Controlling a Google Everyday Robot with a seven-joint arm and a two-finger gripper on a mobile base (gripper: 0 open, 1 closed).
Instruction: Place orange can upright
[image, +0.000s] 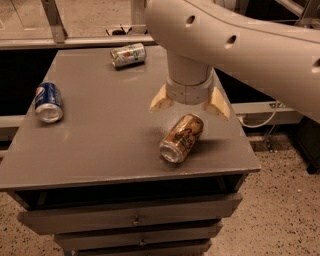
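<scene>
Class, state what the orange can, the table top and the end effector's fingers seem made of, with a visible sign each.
Orange can: likely aluminium, glossy bronze print, bare silver end. Table: painted metal or laminate, matt grey sheen. End effector, open just above the lying can: fingers seem tan plastic, dull.

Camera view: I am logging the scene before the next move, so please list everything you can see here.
orange can: one, orange-gold with dark markings, lying on its side at the front right of the table
blue can: one, blue with a silver end, lying on its side near the table's left edge
white-green can: one, lying on its side near the far edge
table: one, grey, holding all three cans
drawers: grey, stacked under the tabletop; count unclear
arm: one, off-white, reaching in from the upper right
hand: one, tan fingers spread open, empty, over the table just behind the orange can
</scene>
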